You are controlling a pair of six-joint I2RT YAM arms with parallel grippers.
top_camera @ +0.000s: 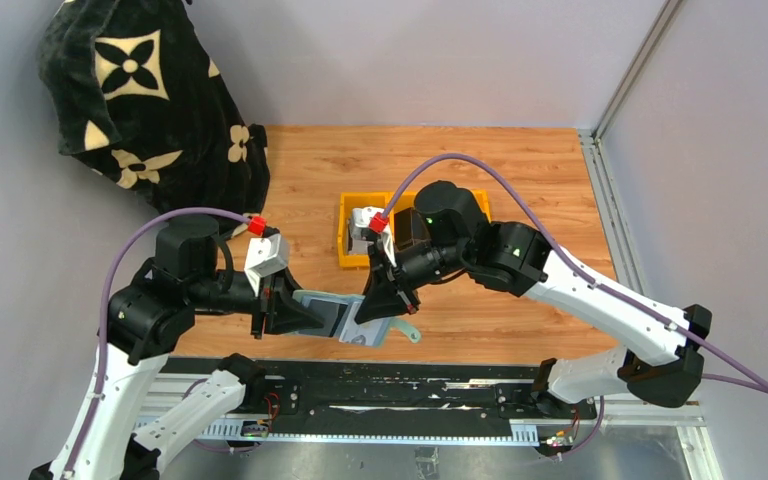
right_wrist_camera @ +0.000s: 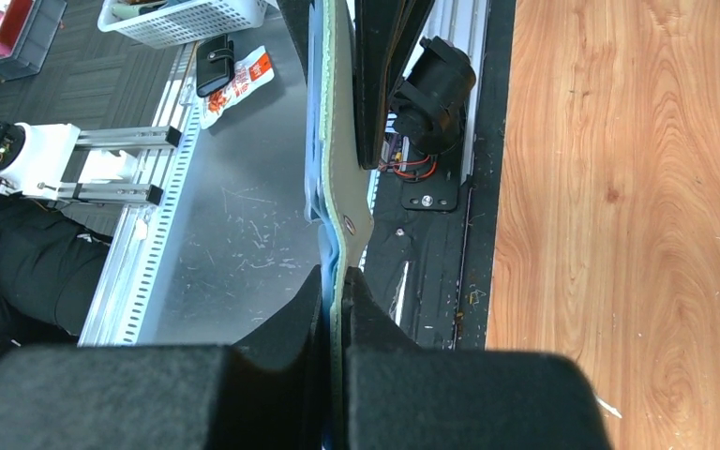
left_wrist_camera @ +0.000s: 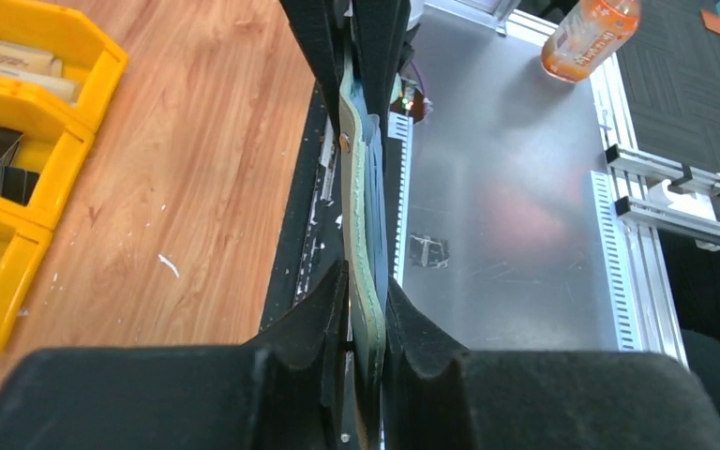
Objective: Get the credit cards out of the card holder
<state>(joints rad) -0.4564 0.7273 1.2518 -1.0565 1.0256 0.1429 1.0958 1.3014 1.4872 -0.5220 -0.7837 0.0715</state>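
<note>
The pale sage-green card holder point(top_camera: 335, 315) hangs in the air between my two grippers, above the table's near edge. My left gripper point(top_camera: 285, 312) is shut on its left end and my right gripper point(top_camera: 380, 305) on its right end. A small teal tab point(top_camera: 407, 331) sticks out to the right. In the left wrist view the holder point(left_wrist_camera: 364, 216) stands edge-on, clamped in my left gripper point(left_wrist_camera: 366, 281). In the right wrist view the holder point(right_wrist_camera: 337, 122), with its blue inner layer, is clamped in my right gripper point(right_wrist_camera: 335, 281). A dark card and a pale card show in the open holder.
A yellow bin point(top_camera: 346, 240) with small items stands on the wooden table behind the grippers; it also shows in the left wrist view point(left_wrist_camera: 56, 131). A black cloth with cream flowers point(top_camera: 150, 100) fills the back left corner. A black rail point(top_camera: 380, 385) runs along the near edge.
</note>
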